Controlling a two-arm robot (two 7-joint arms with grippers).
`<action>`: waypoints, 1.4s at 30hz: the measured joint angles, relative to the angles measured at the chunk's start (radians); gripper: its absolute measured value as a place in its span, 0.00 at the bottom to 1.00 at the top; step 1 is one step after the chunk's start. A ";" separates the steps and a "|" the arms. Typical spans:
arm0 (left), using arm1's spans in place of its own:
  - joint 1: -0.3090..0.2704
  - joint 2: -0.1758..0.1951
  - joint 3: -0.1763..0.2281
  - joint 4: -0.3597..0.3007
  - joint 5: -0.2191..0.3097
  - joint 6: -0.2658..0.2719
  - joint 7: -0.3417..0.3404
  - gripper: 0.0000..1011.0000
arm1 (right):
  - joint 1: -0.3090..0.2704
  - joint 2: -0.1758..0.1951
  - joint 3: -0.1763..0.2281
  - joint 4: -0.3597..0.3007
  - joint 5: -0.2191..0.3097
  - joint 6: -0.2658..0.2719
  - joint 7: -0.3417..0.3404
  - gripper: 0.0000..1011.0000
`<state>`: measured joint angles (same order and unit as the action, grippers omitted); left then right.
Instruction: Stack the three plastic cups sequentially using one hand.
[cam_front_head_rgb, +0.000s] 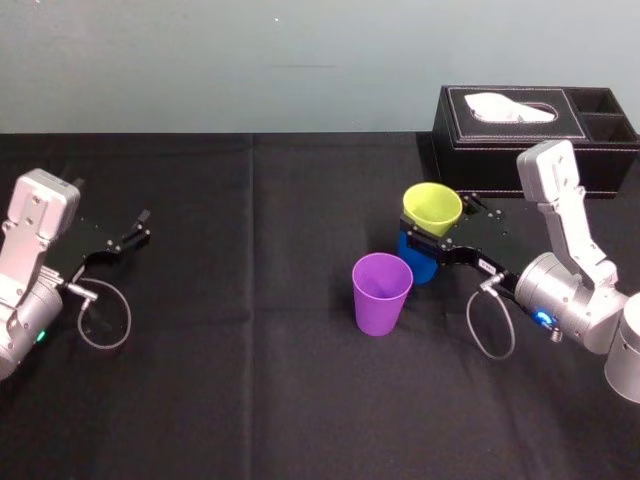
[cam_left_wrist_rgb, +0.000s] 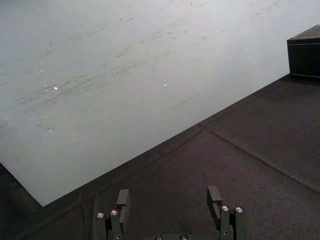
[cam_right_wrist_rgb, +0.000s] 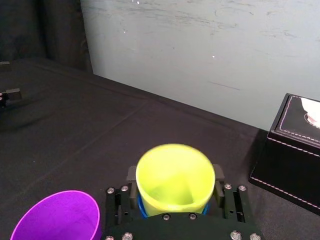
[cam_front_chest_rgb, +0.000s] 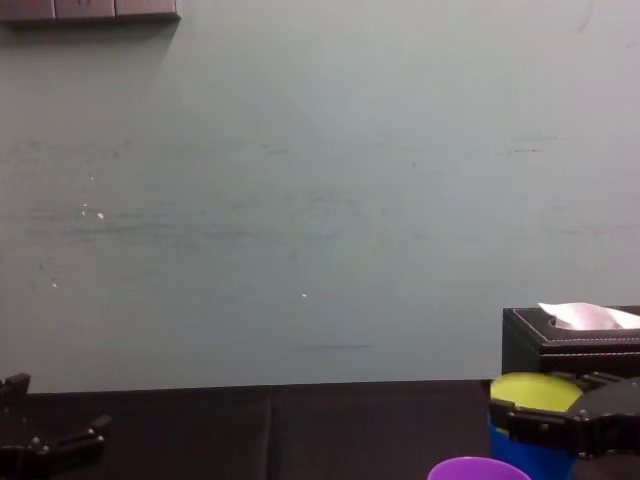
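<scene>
the yellow-green cup (cam_front_head_rgb: 432, 208) sits mouth up, partly sunk into the blue cup (cam_front_head_rgb: 417, 265), tilted a little so its rim leans toward the robot's left. the blue rim shows just under it in the right wrist view. the right gripper (cam_front_head_rgb: 441, 226) is opening to let go of the yellow-green cup, one black finger on each side of its wall, just above the blue rim. the purple cup (cam_front_head_rgb: 381, 292) stands upright and apart from the stack, just beside the blue cup on the near left; whether the two touch cannot be told. all sit on the black cloth table (cam_front_head_rgb: 250, 400), with the black tissue box (cam_front_head_rgb: 530, 135) behind at the far right. the left gripper (cam_front_head_rgb: 140, 228) hovers well apart at the table's left, fingers spread and holding nothing.
</scene>
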<state>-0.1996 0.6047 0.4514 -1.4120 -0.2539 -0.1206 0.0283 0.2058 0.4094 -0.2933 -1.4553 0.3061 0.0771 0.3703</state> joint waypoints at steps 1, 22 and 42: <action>0.000 0.000 0.000 0.000 0.000 0.000 0.000 1.00 | 0.000 0.000 0.000 0.000 0.000 0.000 0.000 0.87; 0.000 0.000 0.000 0.000 0.000 0.000 0.000 1.00 | -0.015 0.010 0.006 -0.036 -0.010 -0.037 0.002 0.99; 0.000 0.000 0.000 0.000 0.000 0.000 0.000 1.00 | -0.231 0.146 0.081 -0.289 0.039 -0.057 0.050 0.99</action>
<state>-0.1996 0.6047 0.4514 -1.4120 -0.2539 -0.1206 0.0283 -0.0251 0.5550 -0.2120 -1.7448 0.3449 0.0204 0.4201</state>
